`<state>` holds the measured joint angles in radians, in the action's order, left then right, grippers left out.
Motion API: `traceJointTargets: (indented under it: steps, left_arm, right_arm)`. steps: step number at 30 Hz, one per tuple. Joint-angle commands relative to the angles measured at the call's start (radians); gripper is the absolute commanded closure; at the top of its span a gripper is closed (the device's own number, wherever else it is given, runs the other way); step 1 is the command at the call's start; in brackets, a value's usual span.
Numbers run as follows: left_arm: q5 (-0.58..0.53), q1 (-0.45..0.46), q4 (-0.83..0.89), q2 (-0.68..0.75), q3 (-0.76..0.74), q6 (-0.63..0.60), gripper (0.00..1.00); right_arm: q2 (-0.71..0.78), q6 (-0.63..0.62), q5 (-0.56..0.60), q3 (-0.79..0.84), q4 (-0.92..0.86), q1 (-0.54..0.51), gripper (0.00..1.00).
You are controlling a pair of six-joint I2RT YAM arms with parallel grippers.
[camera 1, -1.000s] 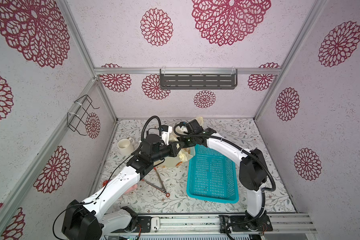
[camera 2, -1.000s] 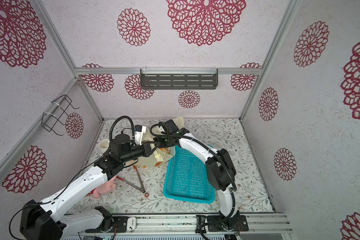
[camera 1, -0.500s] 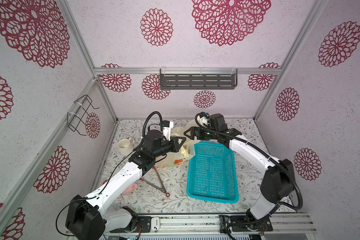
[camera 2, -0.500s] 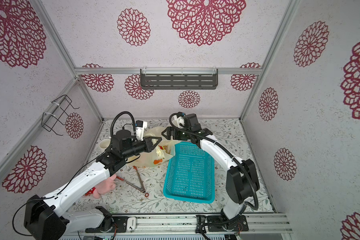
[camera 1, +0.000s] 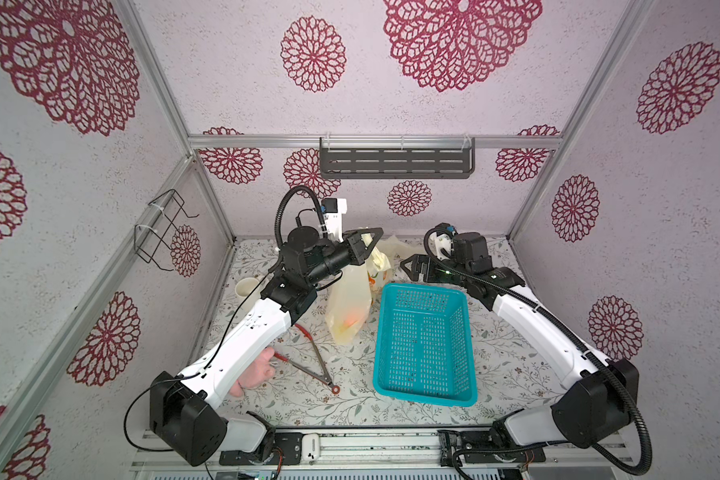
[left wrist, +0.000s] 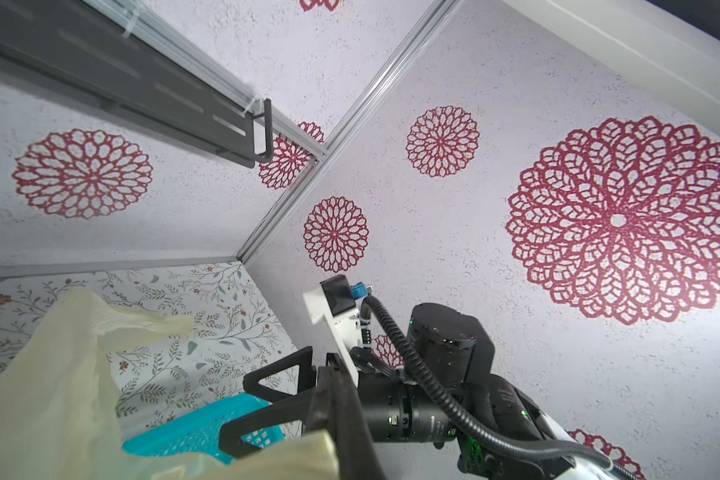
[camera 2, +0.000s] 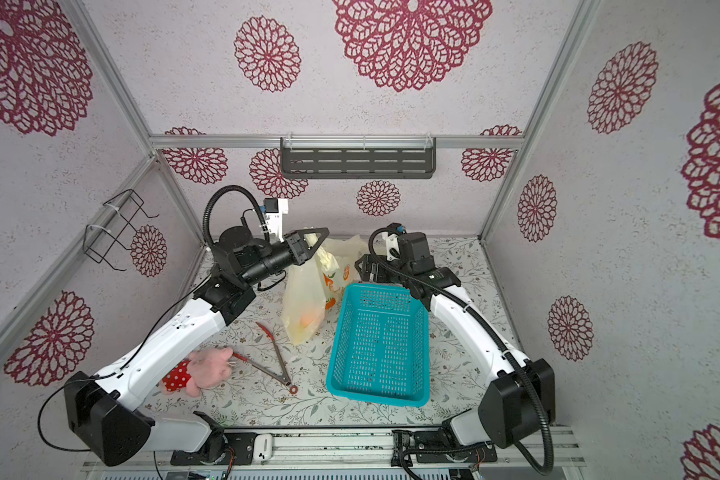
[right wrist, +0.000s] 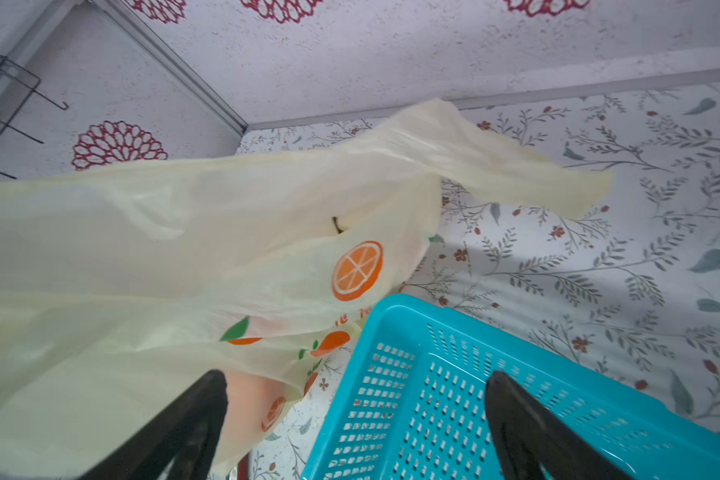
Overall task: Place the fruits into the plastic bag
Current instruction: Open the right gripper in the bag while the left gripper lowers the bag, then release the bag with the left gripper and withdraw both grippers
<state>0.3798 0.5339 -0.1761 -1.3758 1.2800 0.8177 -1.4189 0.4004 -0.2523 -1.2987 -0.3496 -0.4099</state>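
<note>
While the left gripper (camera 1: 368,245) stays off the table, its fingers are pinched together on a bunched handle of the plastic bag (camera 1: 350,299), which hangs from it down to the floral-print tabletop (camera 1: 508,340). An orange fruit (camera 1: 352,318) shows through the thin film low in the bag. The right gripper (camera 1: 410,266) holds nothing: its fingers are spread wide, near the bag's free handle and over the far rim of the teal perforated basket (camera 1: 422,399), which stands just beside the bag. White walls with red rosettes close in the cell; a grey slotted shelf (camera 1: 395,162) hangs on the back wall and a wire rack (camera 1: 163,228) on the left one. Red-tipped tongs (camera 1: 320,365), a pink plush toy (camera 2: 206,370) and a cream cup (camera 1: 246,289) lie under and beside the left arm.
</note>
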Motion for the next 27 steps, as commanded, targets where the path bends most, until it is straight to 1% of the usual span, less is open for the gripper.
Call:
traceJointTargets:
  steps: [1,5,9,13,14,15,16,18,19,20,21,24,27]
  left_arm:
    - [-0.055,-0.005,0.010,0.038,-0.066,-0.025,1.00]
    - [-0.105,-0.005,0.029,0.064,-0.180,-0.015,1.00]
    - [-0.196,-0.005,0.048,0.098,-0.281,-0.017,1.00]
    - [-0.244,-0.004,0.062,0.089,-0.310,-0.036,1.00]
    - [-0.245,-0.005,0.071,0.079,-0.301,-0.044,0.95]
    - [-0.245,-0.005,0.082,0.070,-0.289,-0.047,0.88]
    - [-0.241,-0.005,0.090,0.064,-0.278,-0.051,0.77]
    - [-0.230,-0.005,0.090,0.057,-0.257,-0.064,0.42]
    - [-0.223,-0.005,0.089,0.058,-0.248,-0.074,0.29]
    - [-0.210,-0.005,0.089,0.062,-0.237,-0.089,0.12]
    - [-0.199,-0.004,0.095,0.070,-0.224,-0.104,0.02]
    - [-0.195,-0.005,0.160,0.111,-0.180,-0.141,0.02]
    - [-0.247,-0.004,0.275,0.173,-0.139,-0.156,0.02]
  right_arm:
    - [0.043,-0.028,0.031,0.014,-0.013,0.010,0.01]
    - [0.044,-0.029,0.037,0.031,-0.021,0.011,0.01]
    - [0.046,-0.024,0.057,0.046,-0.017,0.011,0.01]
    - [0.041,-0.014,0.091,0.052,-0.017,0.016,0.01]
    - [0.042,-0.011,0.099,0.052,-0.016,0.018,0.01]
    - [0.044,-0.008,0.108,0.053,-0.016,0.021,0.01]
    - [0.048,-0.005,0.113,0.056,-0.017,0.025,0.01]
    - [0.057,-0.003,0.124,0.061,-0.015,0.036,0.01]
    - [0.062,-0.001,0.130,0.063,-0.018,0.043,0.01]
    - [0.066,-0.002,0.135,0.068,-0.020,0.050,0.01]
    - [0.074,-0.002,0.137,0.073,-0.022,0.058,0.01]
    - [0.095,0.003,0.145,0.092,-0.023,0.086,0.01]
    - [0.119,0.022,0.176,0.106,-0.023,0.113,0.01]
